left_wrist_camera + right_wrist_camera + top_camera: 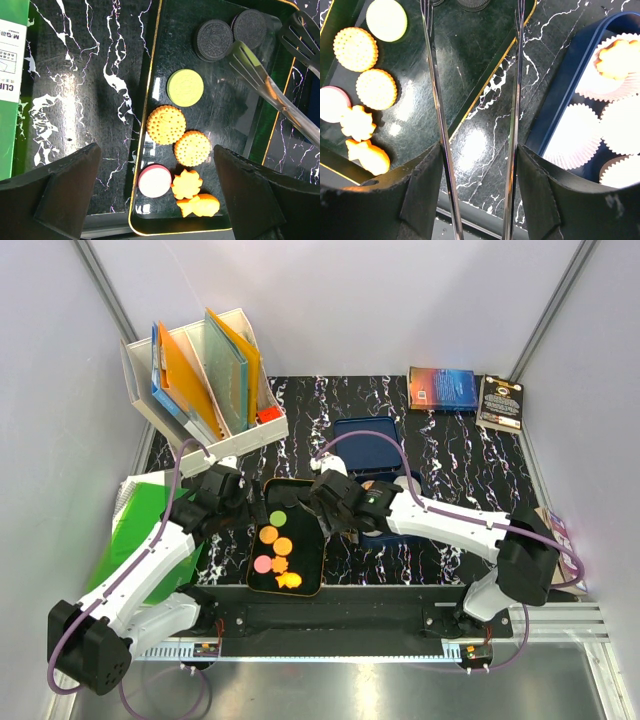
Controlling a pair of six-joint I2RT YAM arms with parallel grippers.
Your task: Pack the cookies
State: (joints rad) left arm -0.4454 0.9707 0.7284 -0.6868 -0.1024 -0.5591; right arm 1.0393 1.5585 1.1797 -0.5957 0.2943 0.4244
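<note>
A black tray (141,150) holds the cookies: a green one (185,87), two round orange ones (165,124), a pink one (154,180), two shaped orange ones (186,183) and two dark sandwich ones (214,39). My left gripper (157,165) hangs open above the tray's left edge. My right gripper (480,165) holds metal tongs (432,75), whose spread tips reach over the tray's far right corner (260,80). To the right, a blue box (560,90) holds white cup liners (572,142); one liner has an orange cookie (619,57) in it.
A white file rack with coloured folders (205,375) stands at the back left. Two books (442,388) lie at the back right. A green and white packet (140,520) lies left of the tray. The table's metal front rail (400,625) runs below the tray.
</note>
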